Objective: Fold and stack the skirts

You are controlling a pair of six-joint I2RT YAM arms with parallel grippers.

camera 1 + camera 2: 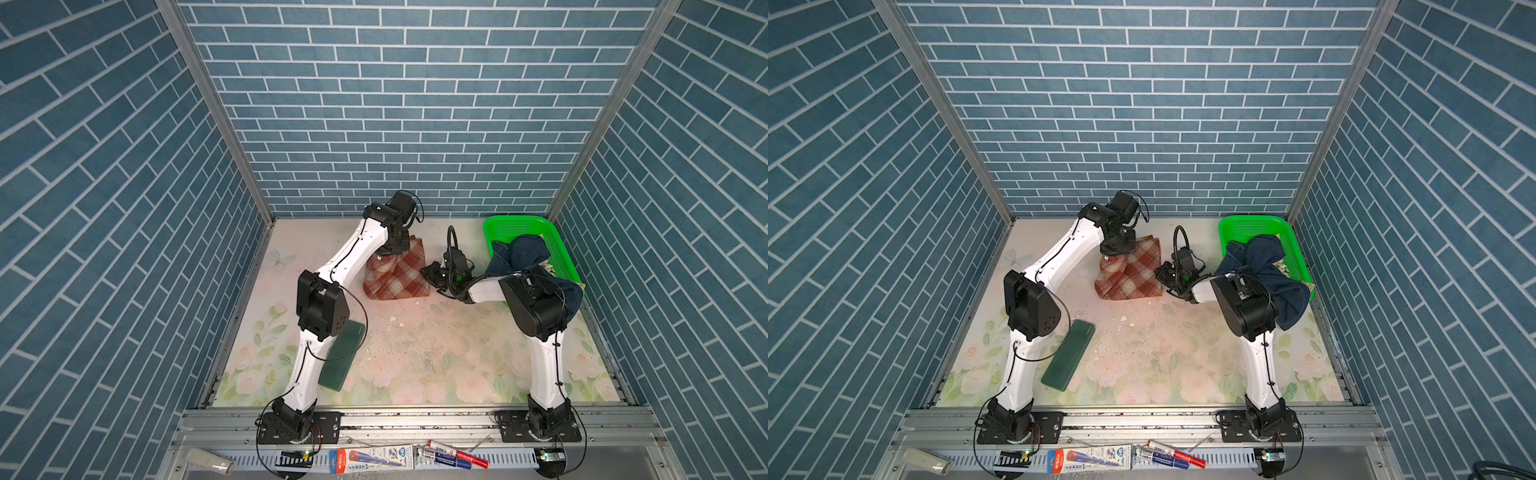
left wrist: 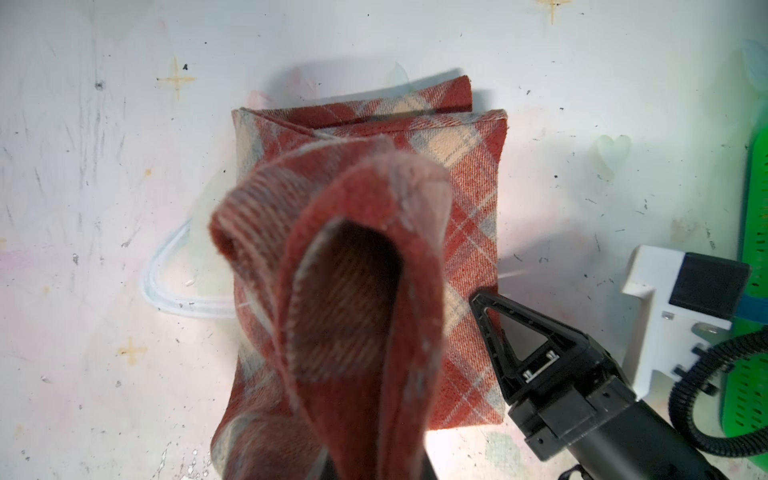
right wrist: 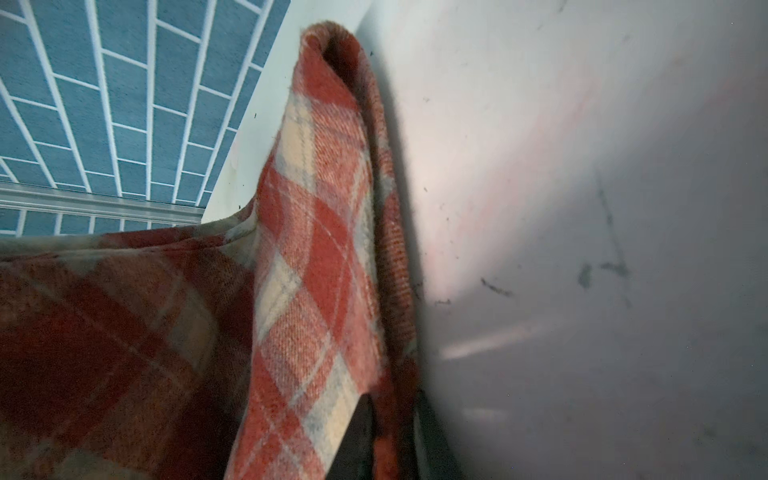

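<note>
Rust-red and cream plaid skirt sits half-folded toward the back of our table. We've got a bunch pinched up in the left gripper, right gripper nipped narrow on its side edge. Dark blue denim skirt spills over the green plastic mesh basket.

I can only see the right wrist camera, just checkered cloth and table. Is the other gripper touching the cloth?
Observer: Yes. The left gripper pinches a raised fold of the plaid skirt from above.
Operator: Where are the other skirts?
Observer: A denim skirt hangs over the near rim of the green basket, back right.
Operator: Anything else around?
Observer: A dark green pad lies flat near the front left.
</note>
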